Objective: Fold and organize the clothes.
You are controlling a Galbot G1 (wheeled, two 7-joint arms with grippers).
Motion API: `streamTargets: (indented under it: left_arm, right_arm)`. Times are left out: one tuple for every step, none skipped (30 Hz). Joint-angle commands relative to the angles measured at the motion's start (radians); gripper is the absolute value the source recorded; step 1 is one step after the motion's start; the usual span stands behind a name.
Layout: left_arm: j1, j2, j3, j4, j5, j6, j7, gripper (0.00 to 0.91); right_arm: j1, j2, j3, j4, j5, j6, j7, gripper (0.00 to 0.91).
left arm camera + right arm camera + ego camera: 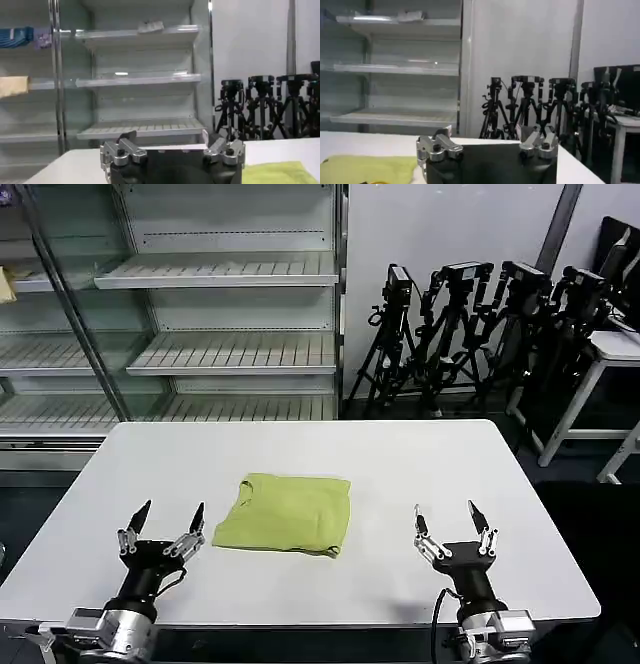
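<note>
A lime T-shirt [287, 514] lies folded into a compact rectangle on the white table [400, 464], slightly left of centre. It also shows as a yellow-green patch [280, 172] in the left wrist view and as a similar patch [367, 169] in the right wrist view. My left gripper [170, 512] hovers near the table's front edge, just left of the shirt, open and holding nothing. My right gripper [445, 513] hovers near the front edge, to the right of the shirt and apart from it, open and holding nothing.
Empty metal shelving [225, 314] stands behind the table. Several black camera tripods [470, 334] cluster at the back right beside a white side table [615, 349]. Bare tabletop surrounds the shirt on every side.
</note>
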Motion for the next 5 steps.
streamTargets:
  left_arm:
    - [0.008, -0.003, -0.012, 0.003, 0.024, -0.018, 0.01, 0.907]
    - [0.007, -0.004, -0.011, 0.006, 0.027, -0.021, 0.01, 0.907]
    - [0.006, -0.004, -0.01, 0.007, 0.028, -0.024, 0.011, 0.907]
    - [0.006, -0.004, -0.009, 0.008, 0.029, -0.025, 0.011, 0.907]
    - [0.007, -0.003, -0.008, 0.007, 0.028, -0.024, 0.012, 0.907]
  right_arm:
    - [0.0, 0.01, -0.005, -0.004, -0.029, -0.006, 0.004, 0.907]
    - [-0.001, 0.01, -0.002, -0.003, -0.034, -0.003, 0.003, 0.907]
    - [-0.002, 0.01, -0.001, -0.003, -0.035, -0.003, 0.003, 0.907]
    - [-0.002, 0.011, 0.001, -0.002, -0.031, -0.004, 0.001, 0.907]
    - [-0.003, 0.012, 0.005, -0.002, -0.008, -0.008, -0.013, 0.907]
